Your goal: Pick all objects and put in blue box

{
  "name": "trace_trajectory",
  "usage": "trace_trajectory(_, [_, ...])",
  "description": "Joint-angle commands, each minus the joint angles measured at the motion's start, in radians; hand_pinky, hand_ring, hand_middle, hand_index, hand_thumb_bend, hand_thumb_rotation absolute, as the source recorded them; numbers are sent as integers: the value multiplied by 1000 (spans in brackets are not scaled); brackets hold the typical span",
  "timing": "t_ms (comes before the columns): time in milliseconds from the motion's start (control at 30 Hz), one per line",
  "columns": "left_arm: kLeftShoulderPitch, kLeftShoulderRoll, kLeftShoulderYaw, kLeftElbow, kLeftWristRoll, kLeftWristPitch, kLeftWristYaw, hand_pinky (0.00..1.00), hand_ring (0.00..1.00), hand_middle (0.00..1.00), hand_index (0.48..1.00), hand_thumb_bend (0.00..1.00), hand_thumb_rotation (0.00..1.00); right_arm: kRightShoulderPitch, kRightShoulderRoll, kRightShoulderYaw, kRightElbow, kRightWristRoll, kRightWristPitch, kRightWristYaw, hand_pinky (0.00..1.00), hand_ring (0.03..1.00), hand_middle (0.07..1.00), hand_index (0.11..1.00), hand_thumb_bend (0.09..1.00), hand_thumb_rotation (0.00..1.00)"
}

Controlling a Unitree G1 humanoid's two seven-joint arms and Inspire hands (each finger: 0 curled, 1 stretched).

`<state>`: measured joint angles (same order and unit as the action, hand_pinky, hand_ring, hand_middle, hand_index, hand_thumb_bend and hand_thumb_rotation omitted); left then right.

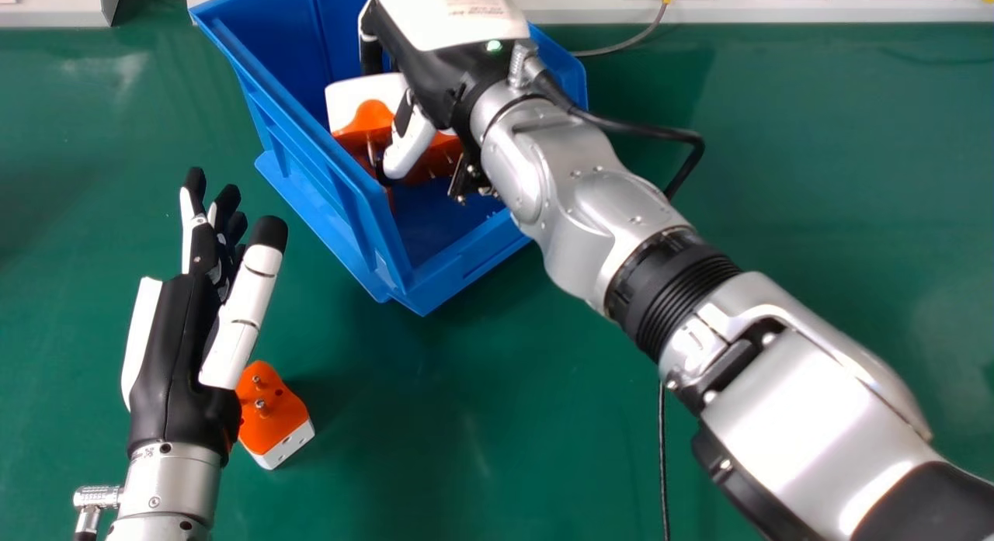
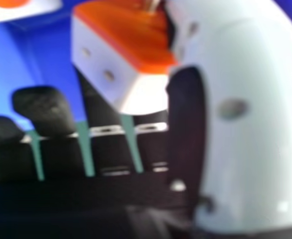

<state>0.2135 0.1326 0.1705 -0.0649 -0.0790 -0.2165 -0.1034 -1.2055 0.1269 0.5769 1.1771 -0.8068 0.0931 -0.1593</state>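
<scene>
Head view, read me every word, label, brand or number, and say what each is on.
White cover on the right hand: faint lines of print, too small to read.
Left wrist: tiny marks, too small to read.
Blue box, orange-and-white adapter: no legible text.

The right hand (image 1: 443, 71) is inside the blue box (image 1: 311, 176), thumb bent. The left hand (image 1: 182, 331), fingers straight, is left of it.
</scene>
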Motion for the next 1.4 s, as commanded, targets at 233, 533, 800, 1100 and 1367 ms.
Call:
trace_trajectory(233, [6, 0, -4, -26, 7, -19, 4, 1000, 1000, 1000, 1000, 635, 813, -101, 25, 46, 59, -12, 14, -30, 99, 149, 359, 484, 516, 26])
trace_trajectory(533, [6, 1, -1, -26, 5, -20, 5, 1000, 1000, 1000, 1000, 617, 815, -89, 19, 23, 65, 20, 11, -68, 90, 141, 389, 478, 524, 4])
trace_trajectory(800, [-1, 2, 2, -18, 6, -20, 8, 1000, 1000, 1000, 1000, 613, 815, -75, 19, 22, 79, 40, 18, -97, 92, 150, 392, 473, 524, 1])
trace_trajectory(1100, [3, 3, 6, -21, 7, -25, 12, 1000, 1000, 1000, 1000, 616, 814, -51, 5, 42, 67, 49, 3, -85, 403, 500, 613, 614, 566, 243])
trace_trajectory(1367, [-4, 5, 9, -8, 4, -41, 12, 1000, 1000, 1000, 1000, 629, 823, -31, -4, 11, 45, 78, 6, -101, 673, 793, 850, 755, 537, 342])
